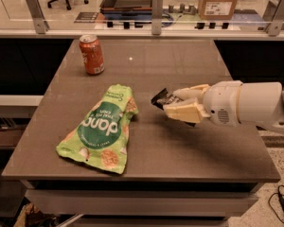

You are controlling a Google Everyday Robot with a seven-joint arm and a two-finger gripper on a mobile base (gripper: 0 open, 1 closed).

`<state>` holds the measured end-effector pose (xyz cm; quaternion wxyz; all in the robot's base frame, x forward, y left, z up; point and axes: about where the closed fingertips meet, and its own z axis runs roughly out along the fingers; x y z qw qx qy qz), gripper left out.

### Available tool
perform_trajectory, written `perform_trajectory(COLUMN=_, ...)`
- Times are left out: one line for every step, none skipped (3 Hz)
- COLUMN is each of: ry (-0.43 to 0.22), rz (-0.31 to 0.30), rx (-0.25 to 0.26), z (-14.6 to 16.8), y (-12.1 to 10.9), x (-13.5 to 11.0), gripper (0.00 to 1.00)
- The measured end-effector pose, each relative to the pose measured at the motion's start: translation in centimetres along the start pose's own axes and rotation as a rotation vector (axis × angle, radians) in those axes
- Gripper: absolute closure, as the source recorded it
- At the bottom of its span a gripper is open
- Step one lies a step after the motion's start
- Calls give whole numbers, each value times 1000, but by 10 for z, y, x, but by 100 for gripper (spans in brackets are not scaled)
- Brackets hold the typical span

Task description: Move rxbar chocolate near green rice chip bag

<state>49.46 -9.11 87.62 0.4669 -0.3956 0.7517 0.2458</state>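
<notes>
The green rice chip bag lies flat on the left half of the brown table, bright green with a dark green circle and white lettering. My gripper reaches in from the right on a white arm and is opening around the rxbar chocolate, a small black bar with white lettering. The bar sticks out to the left of the fingers, just above the table and a short way right of the bag's top. Part of the bar is hidden between the fingers.
An orange soda can stands upright at the back left of the table. A glass barrier with metal posts runs behind the far edge. A cardboard box sits beyond it.
</notes>
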Motion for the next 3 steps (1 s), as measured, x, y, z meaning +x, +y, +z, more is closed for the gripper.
perform_trajectory(ry=1, rz=-4, rx=-2, z=1, y=2, x=-2, gripper=12)
perform_trajectory(ry=2, rz=-8, rx=-3, z=1, y=3, x=-3, gripper=0)
perform_trajectory(ry=2, rz=-8, rx=-3, z=1, y=3, x=-3, gripper=0)
